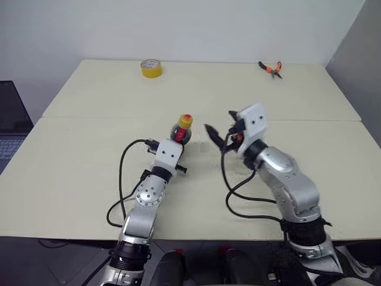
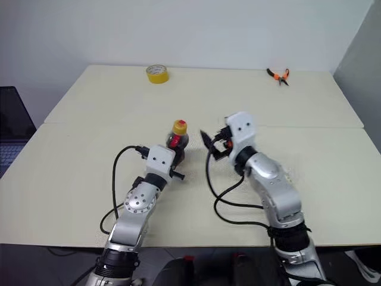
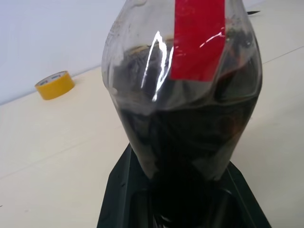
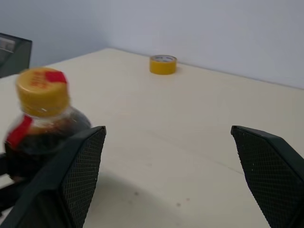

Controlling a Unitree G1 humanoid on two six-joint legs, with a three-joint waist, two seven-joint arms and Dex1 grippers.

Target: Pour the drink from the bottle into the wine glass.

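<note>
- Left eye view: the left claw (image 1: 176, 142) was clamped on the bottle (image 1: 181, 131), which stood upright near the middle of the surface (image 1: 89, 161), yellow cap on top.
- The drink (image 3: 190, 137), nearly black, filled the bottle's rounded base.
- The right claw (image 1: 221, 132) hung just beside the bottle, fingers (image 4: 78, 166) spread wide, gripping nothing.
- A yellow tape roll (image 1: 151, 68) and orange pliers (image 1: 271, 68) lay at the far edge.
</note>
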